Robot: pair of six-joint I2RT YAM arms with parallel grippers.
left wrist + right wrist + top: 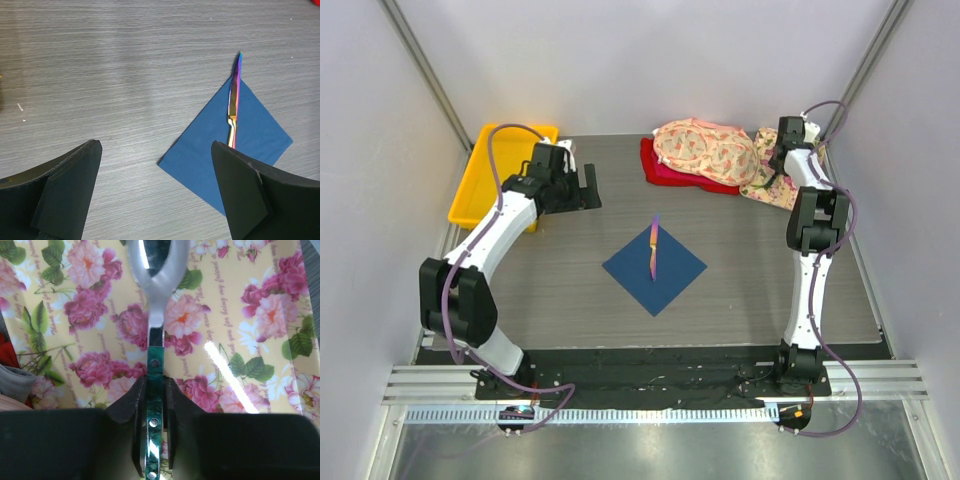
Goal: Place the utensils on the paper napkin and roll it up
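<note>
The dark blue paper napkin [654, 268] lies as a diamond in the middle of the table, also in the left wrist view [250, 145]. One slim iridescent utensil [654, 248] [234, 100] rests along it, its tip past the far corner. My left gripper [582, 188] [156, 150] hangs open over bare table to the napkin's left, with nothing between its fingers. At the back right, my right gripper [778, 162] [155, 385] is shut on the green handle of a silver-headed utensil [155, 347], over a floral cloth [240, 315].
Pink floral cloths [705, 150] lie piled on a red cloth [660, 172] at the back right. A yellow bin [495, 175] stands at the back left, beside the left arm. White walls close in three sides of the table.
</note>
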